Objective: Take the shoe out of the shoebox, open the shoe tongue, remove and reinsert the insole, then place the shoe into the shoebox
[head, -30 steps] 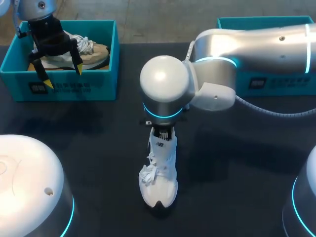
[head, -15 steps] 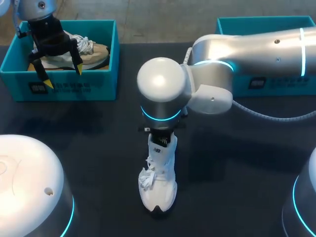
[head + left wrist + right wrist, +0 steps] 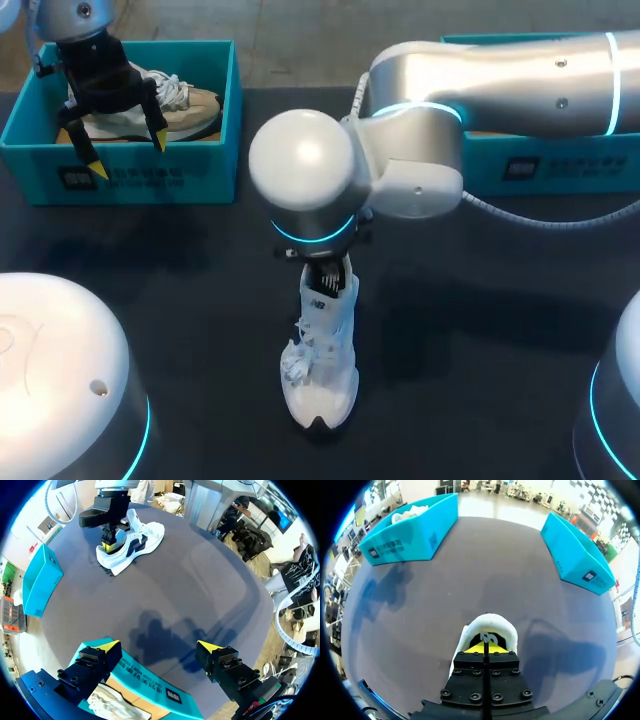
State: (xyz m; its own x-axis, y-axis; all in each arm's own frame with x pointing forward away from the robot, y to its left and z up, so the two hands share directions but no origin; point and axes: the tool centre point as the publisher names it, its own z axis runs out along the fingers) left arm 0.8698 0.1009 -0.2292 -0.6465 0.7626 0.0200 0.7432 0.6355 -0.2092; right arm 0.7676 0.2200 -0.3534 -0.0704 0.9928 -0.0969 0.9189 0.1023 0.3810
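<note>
Shoe: the white shoe [image 3: 322,370] stands on the table just toward 6 o'clock from the centre, toe at 6, heel at 12, out of either box

Right gripper: the right gripper [image 3: 328,275] comes straight down into the shoe's opening at the heel end; in its wrist view the 2 yellow tips are pressed together inside the white collar, and I can't see whether they pinch the tongue, the insole or nothing

Change: over the last 1 s my right arm's wrist housing has swung toward 9 o'clock and its forearm has lifted toward 12, while the tips stayed in the opening; the shoe has hardly shifted

Meaning: I judge the shoe is already out and this is the tongue or insole step, with the arm re-angling to lever or draw something from inside; nothing has come out yet

Left gripper: the left gripper [image 3: 128,152] has not moved; it hangs wide open, holding nothing, over the left shoebox [image 3: 150,180] at 10 o'clock

Second shoe: a tan and white shoe [image 3: 185,105] lies inside that box

Right shoebox: the right shoebox [image 3: 540,165] sits at 2 o'clock, partly hidden by my right arm

Surface: dark matte table [image 3: 480,330], with arm shadows across it

Room: the shoe is well apart from both boxes, so I judge there is space to tilt it
</note>
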